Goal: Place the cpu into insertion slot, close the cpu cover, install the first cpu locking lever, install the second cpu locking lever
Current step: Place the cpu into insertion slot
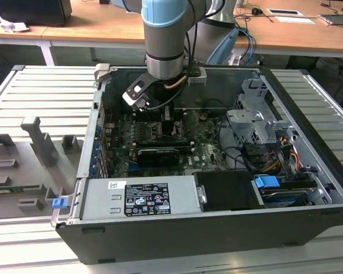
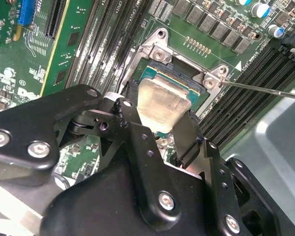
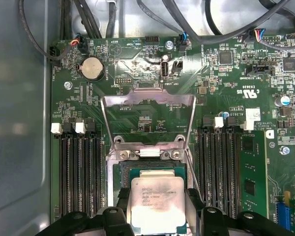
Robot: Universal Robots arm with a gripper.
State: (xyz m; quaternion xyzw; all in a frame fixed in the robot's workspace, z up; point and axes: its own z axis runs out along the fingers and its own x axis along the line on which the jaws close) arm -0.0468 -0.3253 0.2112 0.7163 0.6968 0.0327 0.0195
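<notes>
Tool [image 3: 157,196] was clenched on the flat pale silver-beige square cpu [image 3: 156,206]. A black finger [image 3: 194,199] pressed each of two opposite edges in the first wrist view.

The cpu sat directly over the square dark insertion slot [image 3: 137,171] with its metal rim. It was offset a little from the slot's far edge, towards the tool body. Couldn't tell whether it was seated or just above the contacts.

In the second wrist view the cpu [image 2: 160,101] looked slightly tilted between the fingers [image 2: 191,130].

The square grey-bronze cpu cover [image 3: 147,98], a metal frame with an open centre window, stood raised on its hinge at the slot's far side, well clear of the chip.

A thin bare-metal locking lever [image 2: 265,91] stuck out free from one corner of the slot, not latched.

Long black memory slots [image 3: 78,172] flanked the socket on both sides of the green motherboard [image 3: 137,64]. A round silver coin cell [image 3: 92,68] sat beyond the cover.

In the exterior view the grey-and-blue arm reached straight down into the open black computer case [image 1: 217,234], with the tool [image 1: 168,123] low over the board. A grey power supply box [image 1: 140,197] occupied the near side of the case. The case lay on the grey slatted worktop [image 1: 40,97].
</notes>
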